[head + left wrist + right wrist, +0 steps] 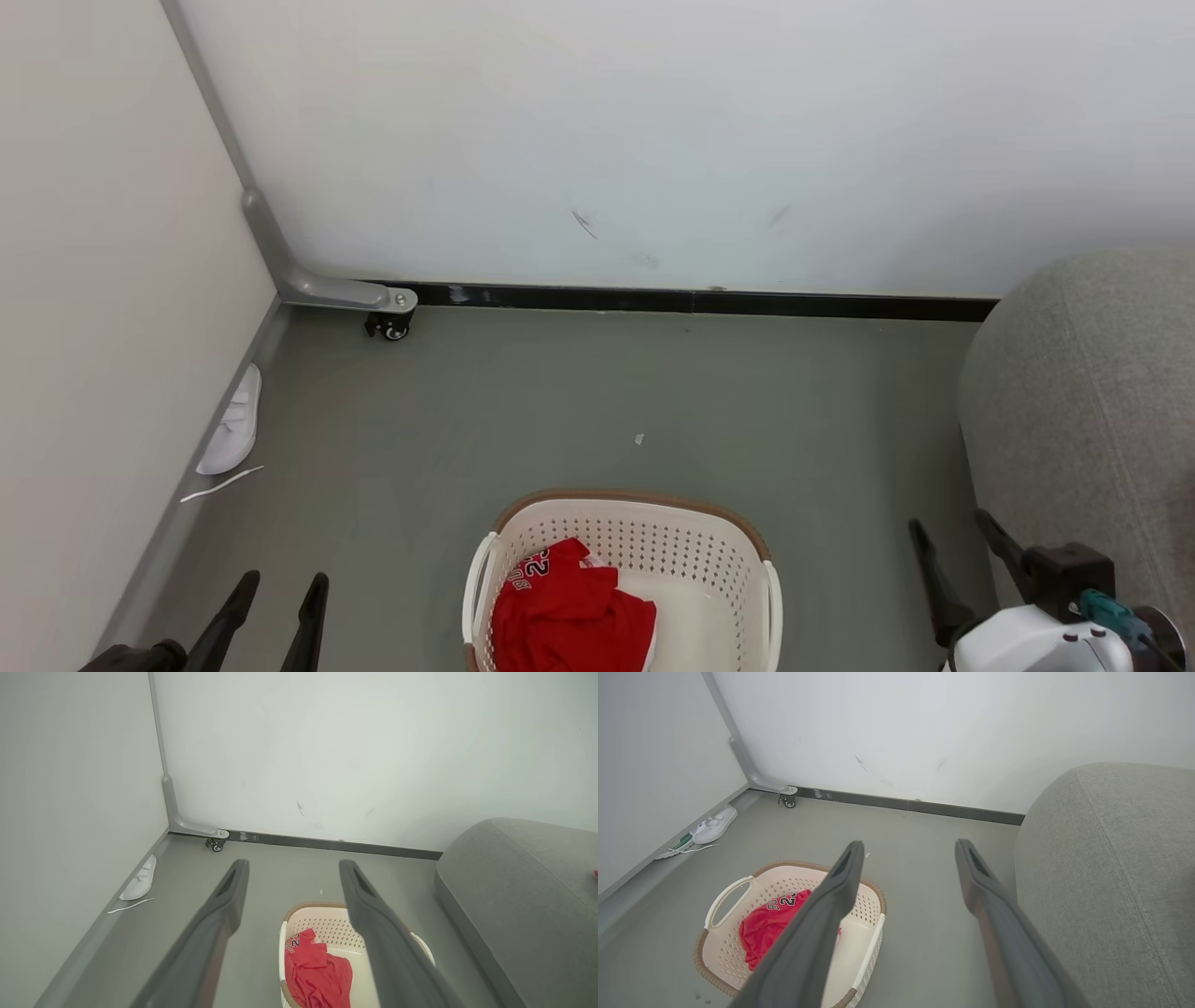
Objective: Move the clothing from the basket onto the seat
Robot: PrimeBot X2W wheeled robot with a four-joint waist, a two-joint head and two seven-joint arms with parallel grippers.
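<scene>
The cream basket (738,546) with a brown rim stands on the grey floor at the bottom centre of the head view; it is also in the wrist views (322,917) (738,893). Crumpled red clothing (569,616) (317,973) (768,924) with white numerals lies in its left half. The grey seat (1083,401) (518,891) (1115,868) rises at the right. A small bit of red (595,873) shows on the seat at the frame's right edge. My left gripper (276,586) (293,865) is open, left of the basket. My right gripper (952,525) (909,845) is open between basket and seat. Both are empty.
A white shoe (233,429) with a loose white strip (220,483) lies along the left wall. A grey bracket with a caster wheel (390,325) sits in the far corner. White walls close the space behind and to the left. A small scrap (639,439) lies on the floor.
</scene>
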